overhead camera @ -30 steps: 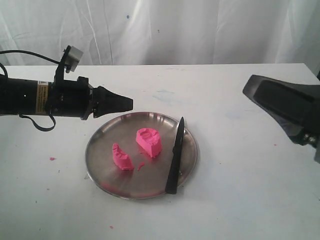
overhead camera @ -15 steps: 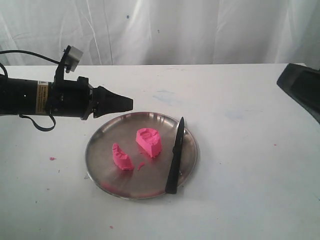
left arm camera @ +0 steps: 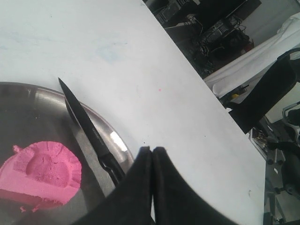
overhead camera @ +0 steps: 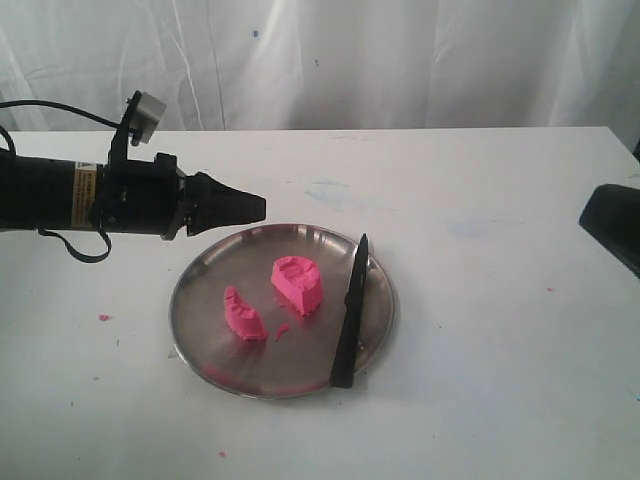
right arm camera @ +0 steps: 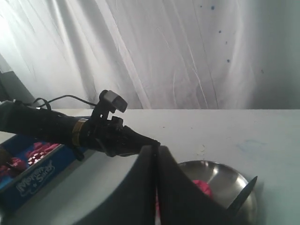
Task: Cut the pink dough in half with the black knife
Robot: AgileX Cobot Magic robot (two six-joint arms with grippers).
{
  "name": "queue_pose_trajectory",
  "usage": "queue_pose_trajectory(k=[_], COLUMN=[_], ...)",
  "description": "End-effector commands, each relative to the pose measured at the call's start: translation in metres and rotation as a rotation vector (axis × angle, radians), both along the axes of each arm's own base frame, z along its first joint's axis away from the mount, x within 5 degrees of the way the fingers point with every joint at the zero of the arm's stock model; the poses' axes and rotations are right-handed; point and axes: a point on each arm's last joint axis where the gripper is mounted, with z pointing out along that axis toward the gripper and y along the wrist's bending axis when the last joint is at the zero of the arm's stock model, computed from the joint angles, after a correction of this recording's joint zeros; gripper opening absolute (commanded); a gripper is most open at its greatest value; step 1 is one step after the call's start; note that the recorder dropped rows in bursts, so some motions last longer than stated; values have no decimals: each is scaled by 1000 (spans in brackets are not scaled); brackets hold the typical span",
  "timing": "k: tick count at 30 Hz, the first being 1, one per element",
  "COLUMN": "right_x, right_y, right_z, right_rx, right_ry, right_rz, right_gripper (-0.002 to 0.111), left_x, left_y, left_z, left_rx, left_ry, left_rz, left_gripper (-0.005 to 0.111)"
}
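Exterior view: dough (overhead camera: pixel 298 284) lies in two chunks and both grippers' jaws are closed and empty, so nudging the knife (overhead camera: pixel 349 312) beyond the left gripper (overhead camera: pixel 258 208) could tip it off the plate (overhead camera: pixel 200 340).

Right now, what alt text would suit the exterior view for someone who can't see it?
A round steel plate on a white table holds two pink dough chunks and a black knife lying beside them. The left gripper, shut, hovers at the plate's far left edge; the right arm barely shows at the right border.
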Motion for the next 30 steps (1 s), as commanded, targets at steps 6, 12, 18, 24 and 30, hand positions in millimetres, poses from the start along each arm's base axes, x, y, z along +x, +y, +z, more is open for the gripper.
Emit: queue_pose_trajectory(k=[6,12,18,24,30], right_x=[-9,-8,-12,-18,-19], right_y=[-6,-5,-9,-17,-29], right_z=[-20,-37,-61,-80,-93], right_rx=[-154,-199,-217,-270,-235], right_ry=[-136,-141,-158,-146,-132], right_rz=[4,8,10,-29,-189], right_gripper=[0,0,0,0,0], left_x=[-3,-3,-3,-3,-3], left_y=[0,0,0,0,0], left_z=[3,3,3,3,3], left_rx=[1,1,1,1,1], left_ry=[-12,-12,-12,-12,-12], left_rz=[-13,-13,-13,-13,-13], left_gripper=[0,0,0,0,0])
